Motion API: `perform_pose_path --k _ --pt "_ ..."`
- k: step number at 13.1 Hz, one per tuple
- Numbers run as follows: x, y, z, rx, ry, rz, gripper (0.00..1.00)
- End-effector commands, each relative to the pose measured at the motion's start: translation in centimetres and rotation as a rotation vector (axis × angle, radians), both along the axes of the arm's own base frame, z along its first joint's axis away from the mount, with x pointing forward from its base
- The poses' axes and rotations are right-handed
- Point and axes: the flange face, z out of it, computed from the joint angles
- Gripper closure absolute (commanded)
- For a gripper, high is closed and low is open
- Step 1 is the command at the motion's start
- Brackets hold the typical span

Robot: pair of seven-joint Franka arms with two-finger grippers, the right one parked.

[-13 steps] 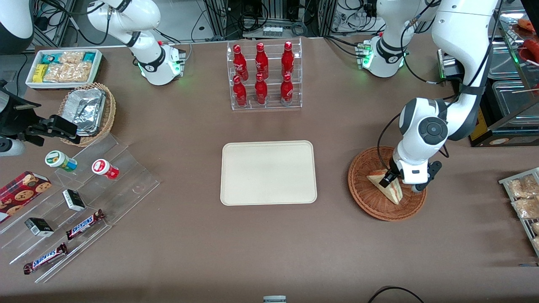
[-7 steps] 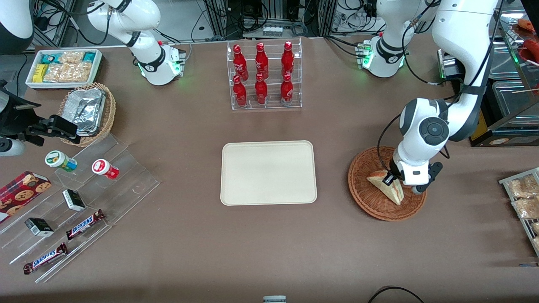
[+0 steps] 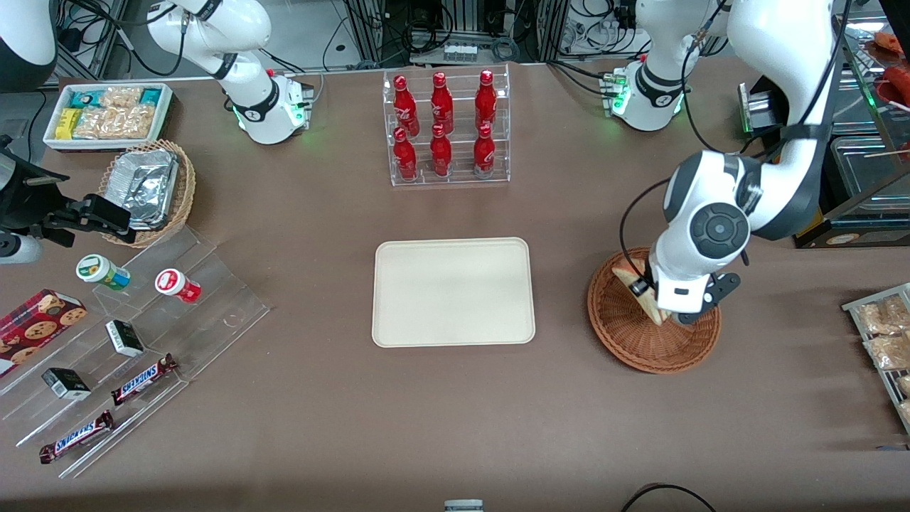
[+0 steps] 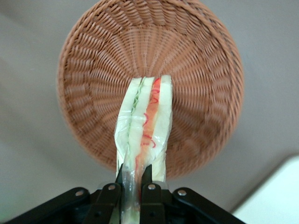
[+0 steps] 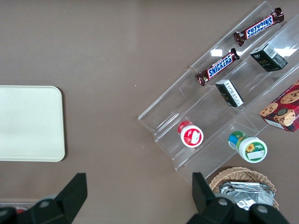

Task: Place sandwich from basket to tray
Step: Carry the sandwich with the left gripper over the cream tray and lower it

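"SNICKERS" readable on two chocolate bars (image 5: 258, 25) (image 5: 217, 67) lying on clear acrylic stepped shelf (image 5: 205, 116); same bars (image 3: 143, 378) (image 3: 76, 436) in front view. Gripper (image 4: 134, 179) above basket.

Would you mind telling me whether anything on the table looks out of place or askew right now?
Nothing looks spilled or damaged. The only unusual sight is the sandwich, pinched on edge in the gripper and lifted clear above the basket. The tray lies bare and square.

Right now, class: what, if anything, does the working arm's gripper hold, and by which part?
The gripper is shut on the sandwich, pinching the middle part of the wrapped wedge, which hangs above the basket.
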Motion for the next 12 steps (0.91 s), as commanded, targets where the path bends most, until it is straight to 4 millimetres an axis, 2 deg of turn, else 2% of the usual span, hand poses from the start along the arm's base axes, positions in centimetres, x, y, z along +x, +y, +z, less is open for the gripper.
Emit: perform_pose_path --k 1,5,8,10,11,12 --pt "-1.0 -4.5 5.2 -0.008 0.018 -0.117 1.0" --pt "-5.3 -14.7 4.5 -0.072 0.023 -0.294 1.0" --pt "-7.4 -21.2 1.9 -0.144 -0.003 -0.385 1.0" --pt "-9.2 -26.3 -1.3 -0.12 -0.042 -0.43 1.0" --pt "-8.9 -28.4 -5.1 -0.086 -0.082 -0.44 1.0" --pt "-9.2 -29.9 -6.6 -0.084 -0.095 -0.458 1.0"
